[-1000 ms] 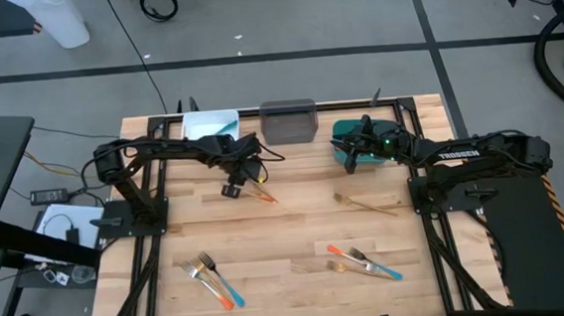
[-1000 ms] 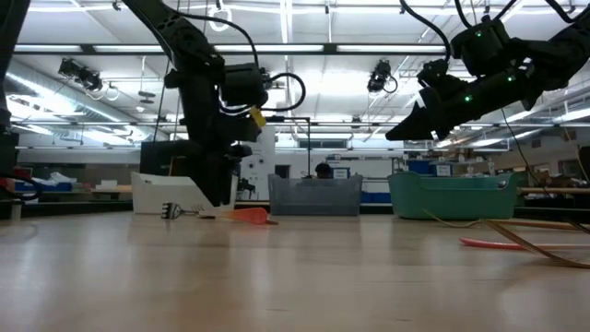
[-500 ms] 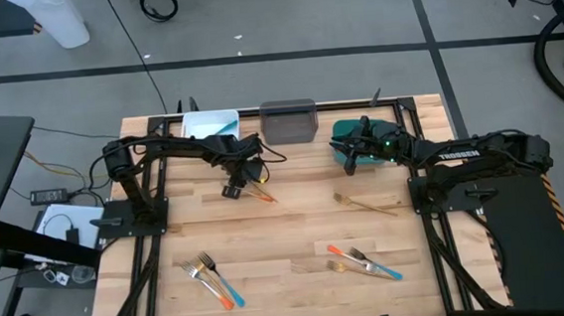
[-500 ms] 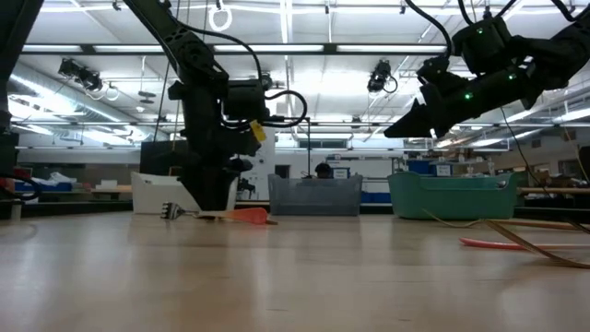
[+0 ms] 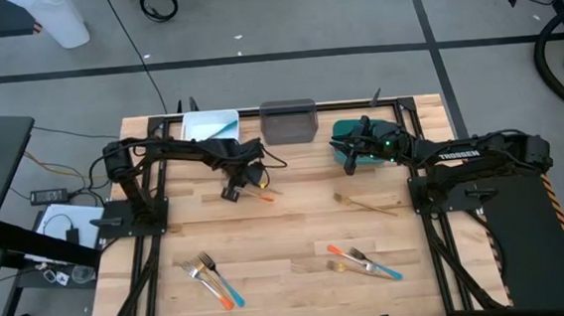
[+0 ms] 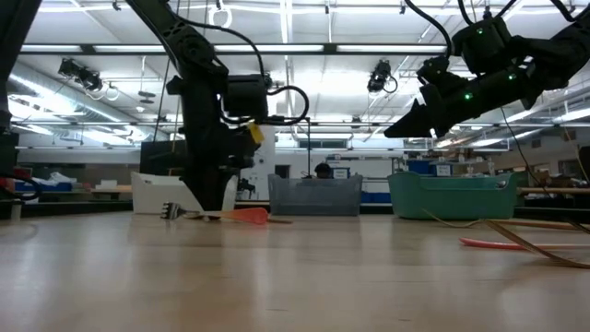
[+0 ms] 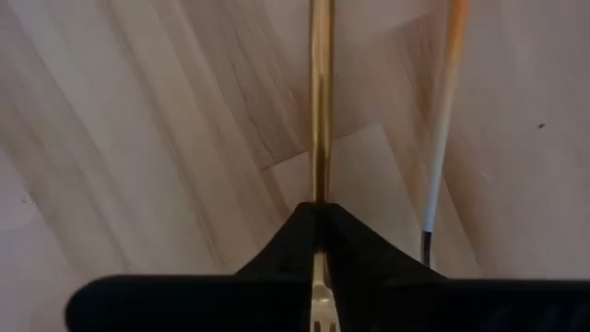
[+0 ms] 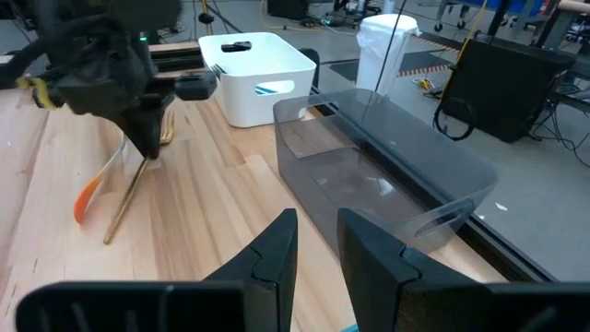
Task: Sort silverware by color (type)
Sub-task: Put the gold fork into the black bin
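Observation:
A golden-handled fork and an orange-handled fork lie side by side on the wooden table, in front of the white bin. My left gripper stands over them, pointing down, shut on the golden fork. The right wrist view shows it too. My right gripper hangs above the teal bin at the far right. Its fingers stand a little apart, with nothing between them. My left gripper pinches the golden fork between its two fingers at the handle's tine end. The tines show just behind the fingertips. The fingers come from above, pointing down, and lie across the fork. The fork rests flat on the table.
A grey bin stands between the white and teal bins at the far edge. Another golden fork lies right of centre. Small groups of forks lie near the front left and front right.
My left gripper has rolled a little over the two forks and has shut on the golden one. Both forks still lie on the table. My right gripper has kept still.

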